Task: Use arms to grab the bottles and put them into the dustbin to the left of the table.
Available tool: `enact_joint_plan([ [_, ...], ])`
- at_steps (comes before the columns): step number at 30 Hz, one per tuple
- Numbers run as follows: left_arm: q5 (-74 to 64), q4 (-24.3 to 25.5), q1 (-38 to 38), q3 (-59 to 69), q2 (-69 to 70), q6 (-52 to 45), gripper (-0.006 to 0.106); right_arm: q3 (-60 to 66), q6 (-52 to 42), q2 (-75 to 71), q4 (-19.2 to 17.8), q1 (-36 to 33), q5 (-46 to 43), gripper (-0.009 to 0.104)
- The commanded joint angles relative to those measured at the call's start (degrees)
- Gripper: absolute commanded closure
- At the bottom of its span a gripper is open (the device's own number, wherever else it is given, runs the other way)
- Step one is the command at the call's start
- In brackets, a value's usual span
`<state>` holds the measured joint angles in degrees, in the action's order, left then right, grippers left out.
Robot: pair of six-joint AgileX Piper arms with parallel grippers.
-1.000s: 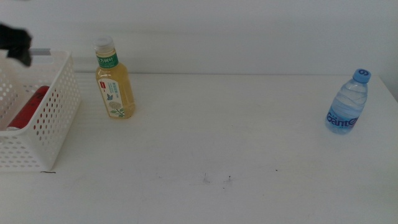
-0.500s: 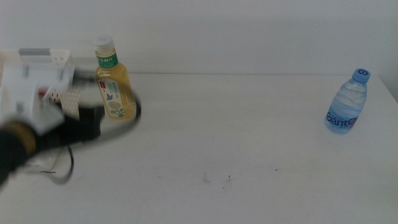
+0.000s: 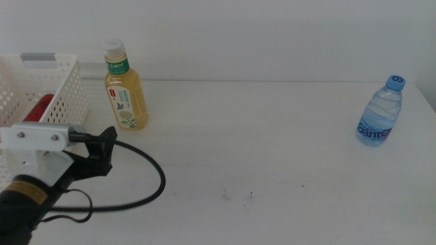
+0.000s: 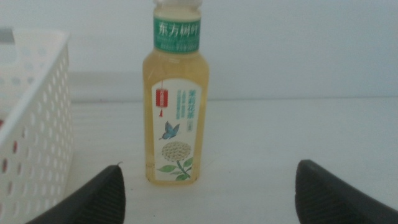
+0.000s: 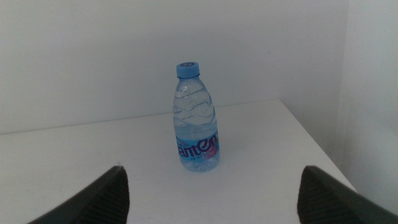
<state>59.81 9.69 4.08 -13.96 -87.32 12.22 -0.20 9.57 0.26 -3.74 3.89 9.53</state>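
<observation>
White table [image 3: 272, 150]: left claw [image 4: 208, 186] spread before tea bottle [image 4: 176, 99].

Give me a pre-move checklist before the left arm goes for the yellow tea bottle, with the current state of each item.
1. Yellow tea bottle upright on the table, cap on: ok.
2. Left tool open and wide enough, bottle left of centre between its jaws in the left wrist view: ok.
3. Left tool around the bottle: not ok, it is short of it, nothing held.
4. Dustbin apart from the bottle, leaving room for a jaw: ok, a gap shows.
5. Red can already inside the dustbin: ok.
6. Right tool open, facing the water bottle, out of the left arm's path: ok.
</observation>
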Motion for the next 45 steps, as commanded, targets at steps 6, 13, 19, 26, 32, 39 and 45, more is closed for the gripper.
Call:
enact_joint_plan([
  [6,2.56,-1.36,-0.19,-7.51,-9.89,-0.01,0.007,0.20,-0.39,-0.26,-0.40,0.16,-0.58,0.004],
  [13,1.67,-1.36,-0.19,-16.68,-17.52,-0.27,0.007,0.20,-0.39,-0.26,-0.40,0.16,-0.58,0.004],
  [19,1.67,-1.36,-0.19,-23.92,-24.12,-0.27,0.007,0.20,-0.39,-0.26,-0.40,0.16,-0.58,0.004],
  [26,1.67,-1.36,-0.19,-30.82,-31.39,-0.27,0.007,0.20,-0.39,-0.26,-0.40,0.16,-0.58,0.004],
  [32,1.67,-1.13,-0.19,-36.30,-36.49,-0.27,0.007,0.20,-0.39,-0.26,-0.40,0.16,-0.58,0.004],
  [39,1.67,-1.23,-0.19,-40.74,-40.30,-0.40,0.007,0.20,-0.39,-0.26,-0.40,0.16,-0.58,0.004],
  [45,1.60,-1.23,-0.19,-43.34,-42.47,-1.98,0.007,0.20,-0.39,-0.26,-0.40,0.16,-0.58,0.004],
])
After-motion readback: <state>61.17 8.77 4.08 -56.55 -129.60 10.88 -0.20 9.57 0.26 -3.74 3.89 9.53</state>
